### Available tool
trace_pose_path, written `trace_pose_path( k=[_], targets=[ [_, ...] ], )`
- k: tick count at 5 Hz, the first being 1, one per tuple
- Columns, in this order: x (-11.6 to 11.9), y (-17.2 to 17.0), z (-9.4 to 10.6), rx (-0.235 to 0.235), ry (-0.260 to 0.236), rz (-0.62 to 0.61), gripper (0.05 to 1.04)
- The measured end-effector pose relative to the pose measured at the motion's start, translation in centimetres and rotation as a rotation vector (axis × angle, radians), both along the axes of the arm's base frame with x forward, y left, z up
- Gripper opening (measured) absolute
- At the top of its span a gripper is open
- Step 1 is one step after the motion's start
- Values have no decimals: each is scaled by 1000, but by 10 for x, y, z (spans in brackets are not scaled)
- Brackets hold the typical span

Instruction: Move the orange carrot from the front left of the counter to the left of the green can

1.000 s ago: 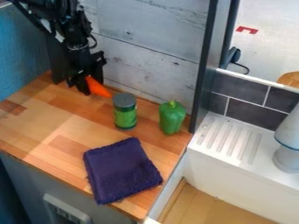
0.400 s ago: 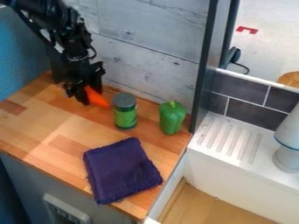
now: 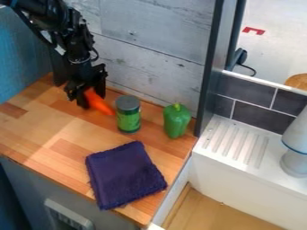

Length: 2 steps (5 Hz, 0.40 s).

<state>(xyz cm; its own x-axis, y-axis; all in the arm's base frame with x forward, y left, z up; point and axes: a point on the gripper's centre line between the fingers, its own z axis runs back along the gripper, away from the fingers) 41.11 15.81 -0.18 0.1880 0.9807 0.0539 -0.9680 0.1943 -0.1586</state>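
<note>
Gripper [image 3: 92,99] low over back-left part of wooden counter [image 3: 45,130], fingers closed around orange carrot [image 3: 100,104]. Carrot tilted, narrow end toward back edge's middle, just beside upright green can with grey lid [image 3: 128,117]. Green bell pepper [image 3: 176,122] upright near back-right corner. Folded purple cloth [image 3: 124,175] near front-right corner.

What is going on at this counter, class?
A black robot arm has its pincer down at the wooden counter, around an orange carrot-shaped thing. Its tip points toward a green can with a grey lid. A green pepper stands beyond the can, and a dark purple cloth lies nearer the front.
</note>
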Motion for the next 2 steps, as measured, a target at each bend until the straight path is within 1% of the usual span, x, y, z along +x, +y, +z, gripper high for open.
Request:
trace_pose_path(
  k=[1, 2],
  targets=[
    [-4, -2, -3, -9, 15, 1, 1007],
    [-11, -3, 22, 19, -25, -3, 1004]
  ],
)
